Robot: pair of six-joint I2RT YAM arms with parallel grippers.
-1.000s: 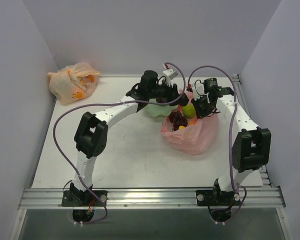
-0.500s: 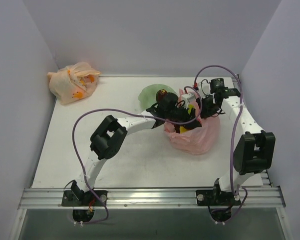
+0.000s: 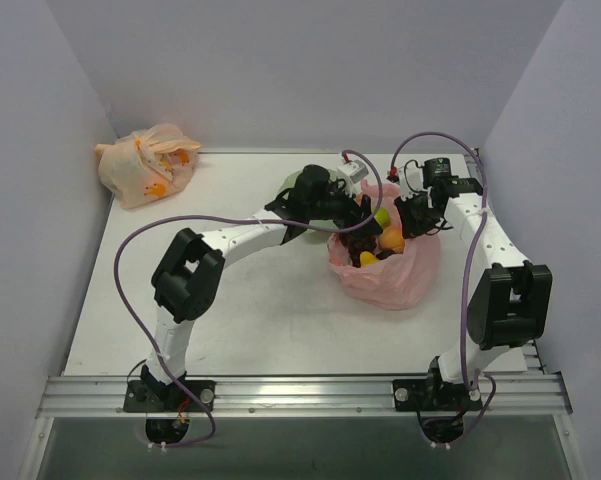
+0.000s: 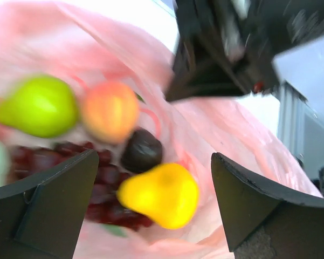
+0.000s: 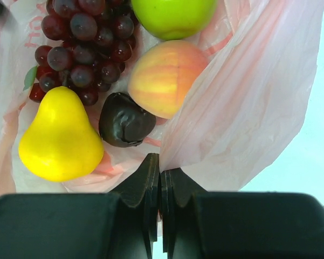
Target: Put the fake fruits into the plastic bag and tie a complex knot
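Note:
The pink plastic bag (image 3: 390, 275) lies open at the right of the table. Inside it lie a dark red grape bunch (image 5: 83, 40), a green round fruit (image 5: 172, 13), an orange-red peach (image 5: 167, 78), a dark piece (image 5: 125, 121) and a yellow pear (image 5: 59, 143). My right gripper (image 5: 160, 172) is shut on the bag's rim at its far right side (image 3: 412, 222). My left gripper (image 4: 153, 162) is open and empty, hovering over the bag's mouth (image 3: 365, 212), with the pear (image 4: 159, 194) below and between its fingers.
A green bowl (image 3: 293, 185) sits behind the left arm, mostly hidden. A pale orange tied bag (image 3: 145, 165) lies at the back left corner. Grey walls enclose the table on three sides. A metal rail (image 3: 300, 392) runs along the near edge.
My left gripper swung from the green bowl to over the bag's mouth, then drew back a little toward the bowl. The right gripper kept its hold on the bag.

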